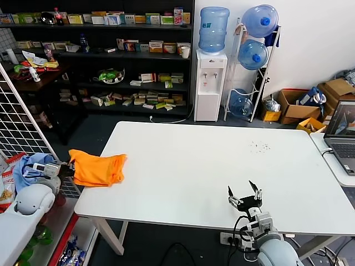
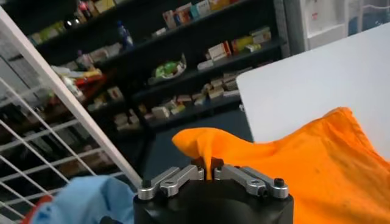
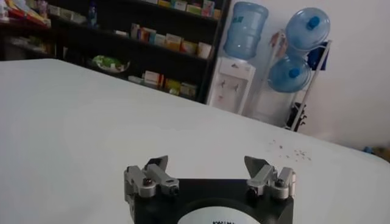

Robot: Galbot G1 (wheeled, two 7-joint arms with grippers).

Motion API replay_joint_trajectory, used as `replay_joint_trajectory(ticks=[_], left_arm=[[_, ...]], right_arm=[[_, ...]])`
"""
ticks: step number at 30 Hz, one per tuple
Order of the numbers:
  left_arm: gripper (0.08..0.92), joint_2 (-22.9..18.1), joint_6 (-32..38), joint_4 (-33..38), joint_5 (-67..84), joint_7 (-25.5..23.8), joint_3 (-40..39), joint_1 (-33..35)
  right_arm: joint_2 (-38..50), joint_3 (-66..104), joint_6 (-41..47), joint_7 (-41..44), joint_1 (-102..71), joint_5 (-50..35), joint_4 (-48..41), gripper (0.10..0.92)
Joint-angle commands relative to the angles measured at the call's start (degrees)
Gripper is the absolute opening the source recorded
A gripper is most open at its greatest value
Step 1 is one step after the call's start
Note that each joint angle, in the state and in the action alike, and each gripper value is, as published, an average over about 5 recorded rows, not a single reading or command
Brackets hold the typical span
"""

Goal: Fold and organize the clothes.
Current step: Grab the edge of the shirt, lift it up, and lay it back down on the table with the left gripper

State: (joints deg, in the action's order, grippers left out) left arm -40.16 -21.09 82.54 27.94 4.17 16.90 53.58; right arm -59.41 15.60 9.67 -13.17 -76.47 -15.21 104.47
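Orange T-shirt bunched at the surface's left edge, partly hanging over it. Left gripper just off that edge, fingers pinching a fold of the shirt. Right gripper at the near edge, fingers spread, holding nothing.

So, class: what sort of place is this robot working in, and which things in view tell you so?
Probably a lab or office room set up like a small shop: dark shelves stocked with boxed goods, a water dispenser with spare bottles racked beside it, and a laptop by the white table.
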Motion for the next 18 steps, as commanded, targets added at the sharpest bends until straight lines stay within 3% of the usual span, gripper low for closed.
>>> replay_joint_trajectory(ticks=[1, 9, 18], left_arm=[[0.134, 8.64, 2.48, -2.07, -10.73, -0.13, -0.34, -2.54], [0.134, 8.72, 2.26, -0.56, -11.78, 0.02, -3.32, -3.86], [0.134, 3.24, 1.62, 3.26, -15.56, 0.67, -6.04, -3.4]], right_arm=[[-0.93, -0.27, -0.43, -0.08, 0.53, 0.05, -0.5, 0.823], [-2.43, -0.28, -0.96, -0.16, -0.11, 0.91, -1.07, 0.823], [-2.45, 0.45, -1.1, -0.26, -1.82, 1.8, -0.46, 0.823]])
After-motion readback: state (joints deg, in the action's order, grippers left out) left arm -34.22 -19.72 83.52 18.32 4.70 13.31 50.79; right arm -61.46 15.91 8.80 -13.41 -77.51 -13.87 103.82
